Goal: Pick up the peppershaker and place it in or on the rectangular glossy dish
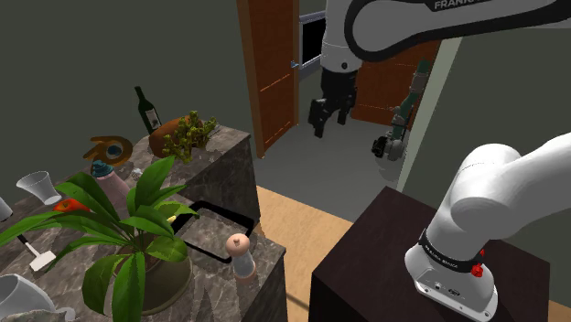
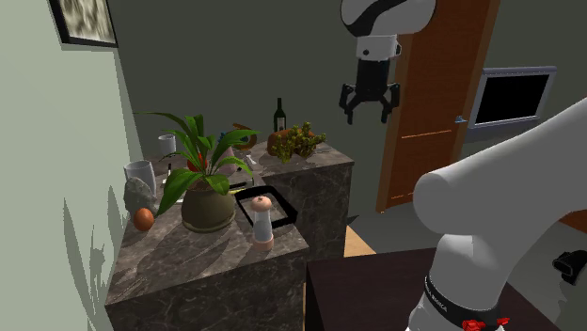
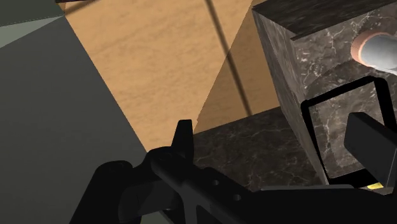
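The peppershaker (image 1: 241, 255) (image 2: 262, 219) is pale grey with a pinkish-tan top and base. It stands upright on the dark marble counter, at the near corner. Right beside it lies the rectangular dish (image 1: 216, 217) (image 2: 285, 206), a shallow glossy tray with a black rim, nothing in it. My gripper (image 1: 330, 113) (image 2: 369, 102) hangs high in the air, well off the counter's edge and above the floor, fingers apart and holding nothing. In the wrist view the open gripper (image 3: 278, 143) looks down past the counter corner at the dish rim (image 3: 310, 130) and the shaker's base (image 3: 377, 51).
A large potted plant (image 1: 137, 229) (image 2: 205, 179) stands next to the dish. Behind it are a wine bottle (image 1: 147, 110), a basket of greenery (image 1: 183, 135), glasses (image 1: 38, 187) and an orange egg-like object (image 2: 143, 218). The dark stand (image 1: 384, 265) sits beside the counter; brown doors (image 1: 270, 69) lie beyond.
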